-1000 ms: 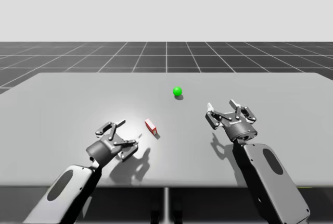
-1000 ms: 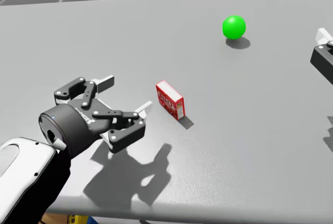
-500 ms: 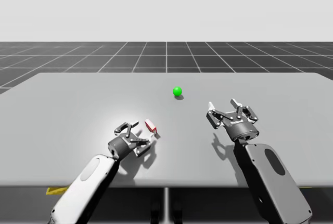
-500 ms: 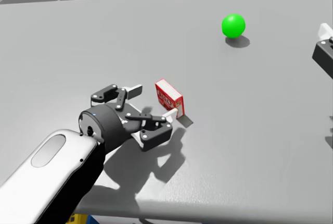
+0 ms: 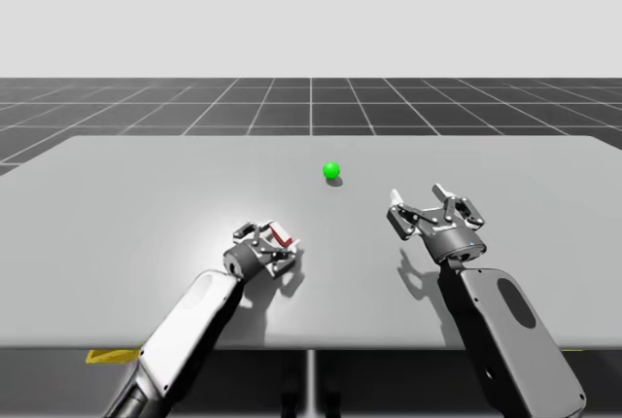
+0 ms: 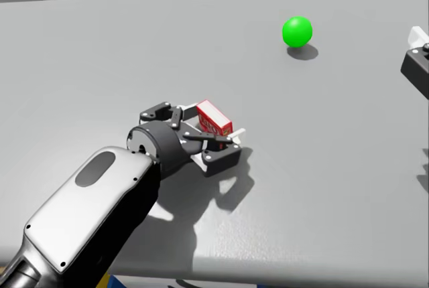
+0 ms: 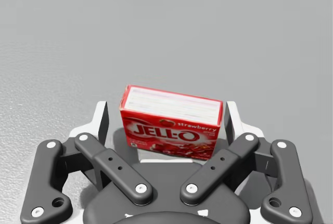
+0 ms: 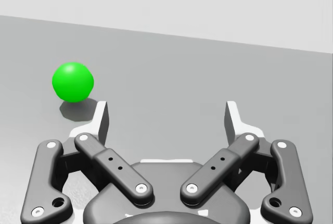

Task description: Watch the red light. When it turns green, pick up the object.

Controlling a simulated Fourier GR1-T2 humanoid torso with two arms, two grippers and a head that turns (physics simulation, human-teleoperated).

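The light, a small ball, glows green at mid-table, and it also shows as the green ball and, ahead and to one side of my right gripper, the green ball. The object is a small red box lying on the table. My left gripper is open around the red box, which sits between its fingers with a gap on one side; the head view shows the same box. My right gripper hovers open and empty to the right.
The grey table stretches wide on all sides of the box. Its front edge runs close behind my left forearm. Part of my right gripper shows at the head view's right border.
My left arm has reached forward and to the right, bringing its open fingers around the red box. The light stays green. My right arm has hardly moved.
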